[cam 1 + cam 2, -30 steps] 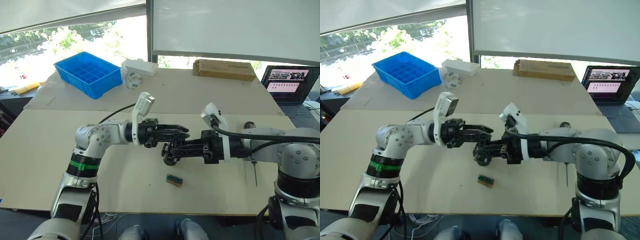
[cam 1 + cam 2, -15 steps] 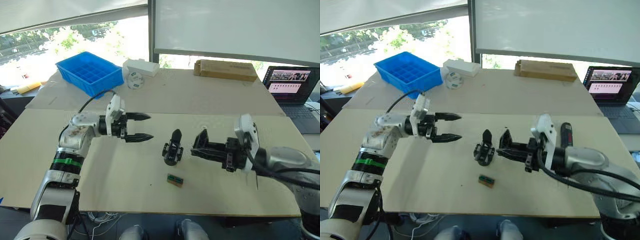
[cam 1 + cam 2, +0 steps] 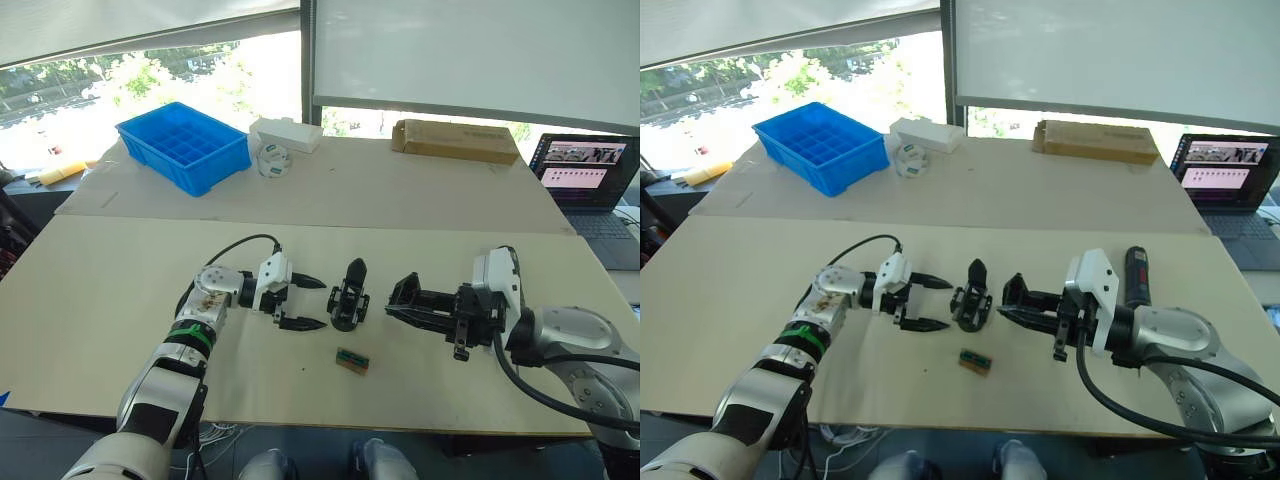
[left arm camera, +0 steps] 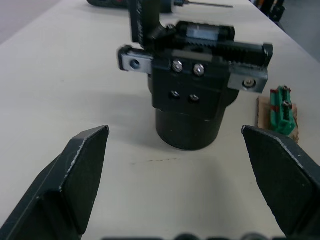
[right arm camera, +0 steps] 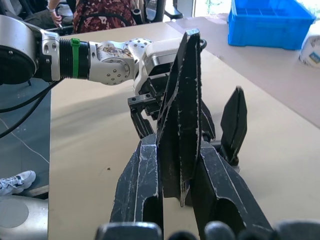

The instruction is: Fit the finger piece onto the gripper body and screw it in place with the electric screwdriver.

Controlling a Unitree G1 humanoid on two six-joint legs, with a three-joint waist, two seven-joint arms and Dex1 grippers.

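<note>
Gripper body [image 3: 348, 297] upright on table.

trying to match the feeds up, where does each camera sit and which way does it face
Eye views: head, looking down over the table and both arms.
Left wrist view: left arm, between the open left claw fingers at the gripper body.
Right wrist view: right arm, along the right claw gripping the finger piece.
Shared: gripper body, left claw.

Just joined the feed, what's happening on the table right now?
The gripper body stands upright on the table between the two arms. The left gripper is open, facing it from beside it without touching. The right gripper is shut on the finger piece, held near the body but not fitted. The electric screwdriver lies behind the right arm.
</note>
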